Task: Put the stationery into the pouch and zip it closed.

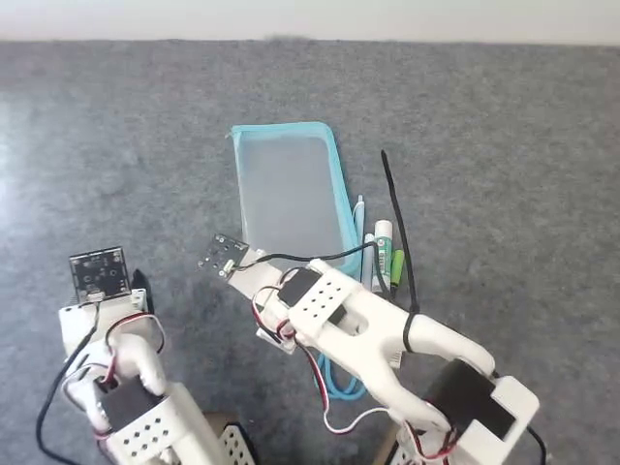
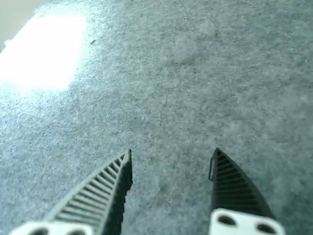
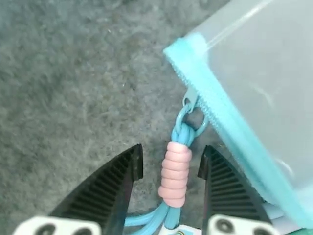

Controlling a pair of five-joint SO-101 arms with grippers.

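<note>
A translucent pouch with cyan trim lies flat mid-table. Beside its right edge lie a white pen and a white and green marker, partly under my right arm. In the right wrist view my right gripper is open at the pouch's corner. Its fingers stand on either side of the pink bead on the cyan zipper cord, without touching it. The zipper pull sits at that corner. My left gripper is open above bare carpet near the table's front left.
Grey carpet covers the table. A cyan cord loop trails under the right arm. A thin black strap juts from that arm past the pens. A pale wall edge runs along the far side.
</note>
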